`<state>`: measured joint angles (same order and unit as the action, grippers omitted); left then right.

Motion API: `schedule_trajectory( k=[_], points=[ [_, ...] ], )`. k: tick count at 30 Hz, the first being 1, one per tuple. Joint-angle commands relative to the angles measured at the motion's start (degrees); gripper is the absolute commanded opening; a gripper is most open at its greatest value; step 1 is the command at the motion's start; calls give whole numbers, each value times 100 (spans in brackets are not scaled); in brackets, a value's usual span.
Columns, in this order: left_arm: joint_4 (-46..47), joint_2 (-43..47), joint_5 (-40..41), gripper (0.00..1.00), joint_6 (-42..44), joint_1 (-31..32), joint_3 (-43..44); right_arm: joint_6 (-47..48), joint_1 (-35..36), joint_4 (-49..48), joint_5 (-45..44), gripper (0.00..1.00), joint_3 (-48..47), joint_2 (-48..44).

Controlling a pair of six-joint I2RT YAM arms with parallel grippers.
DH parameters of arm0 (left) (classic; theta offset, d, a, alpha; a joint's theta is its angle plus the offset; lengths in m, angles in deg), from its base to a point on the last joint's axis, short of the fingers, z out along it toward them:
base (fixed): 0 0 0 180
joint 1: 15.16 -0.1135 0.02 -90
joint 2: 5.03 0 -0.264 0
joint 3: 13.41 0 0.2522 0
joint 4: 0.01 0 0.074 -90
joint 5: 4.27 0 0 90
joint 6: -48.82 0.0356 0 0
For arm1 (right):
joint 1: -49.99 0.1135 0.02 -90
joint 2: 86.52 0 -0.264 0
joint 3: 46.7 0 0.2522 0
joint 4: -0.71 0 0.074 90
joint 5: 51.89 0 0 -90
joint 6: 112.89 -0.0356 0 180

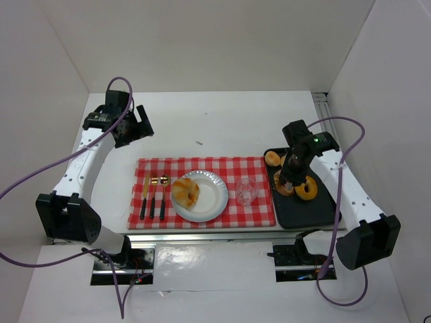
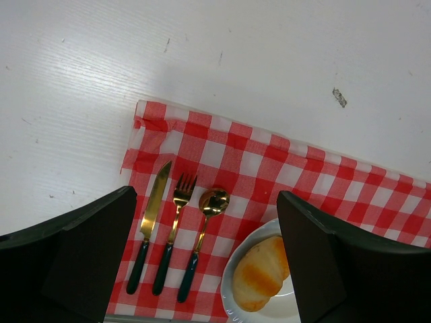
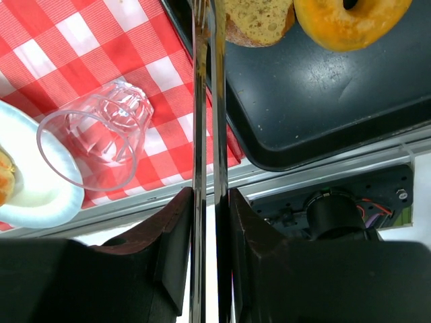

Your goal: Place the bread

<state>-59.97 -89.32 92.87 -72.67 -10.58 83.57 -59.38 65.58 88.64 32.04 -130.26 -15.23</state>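
A puffy golden roll of bread (image 1: 186, 192) (image 2: 261, 272) lies on the white plate (image 1: 214, 202) (image 2: 232, 282). A flat toasted slice of bread (image 3: 259, 20) (image 1: 283, 186) rests in the black tray (image 1: 316, 212) (image 3: 323, 101), beside an orange doughnut (image 1: 307, 189) (image 3: 350, 20). My right gripper (image 1: 291, 176) (image 3: 210, 195) is shut on thin metal tongs (image 3: 200, 101). Their blades are squeezed nearly together, and their tips end at the slice's left edge with nothing between them. My left gripper (image 1: 138, 124) (image 2: 209, 256) hangs open high over the cloth's far left corner, holding nothing.
A red checked cloth (image 1: 256, 212) (image 2: 303, 175) carries the plate, a clear glass (image 1: 246, 192) (image 3: 91, 141) and a gold knife (image 2: 153, 208), fork (image 2: 176, 215) and spoon (image 2: 205, 222). A small golden piece (image 1: 272, 159) sits in the tray's far left corner.
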Motion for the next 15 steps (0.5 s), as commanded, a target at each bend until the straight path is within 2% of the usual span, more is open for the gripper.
schedule_trajectory(
  k=[1,4,15],
  points=[
    [146,-8,-81,99,90,-36,10,46,14,97,-404,12,-112,-1],
    [146,-8,-81,99,90,-36,10,46,14,97,-404,0,-271,-53],
    [146,-8,-81,99,90,-36,63,-7,14,97,-466,0,-877,-107]
  ],
)
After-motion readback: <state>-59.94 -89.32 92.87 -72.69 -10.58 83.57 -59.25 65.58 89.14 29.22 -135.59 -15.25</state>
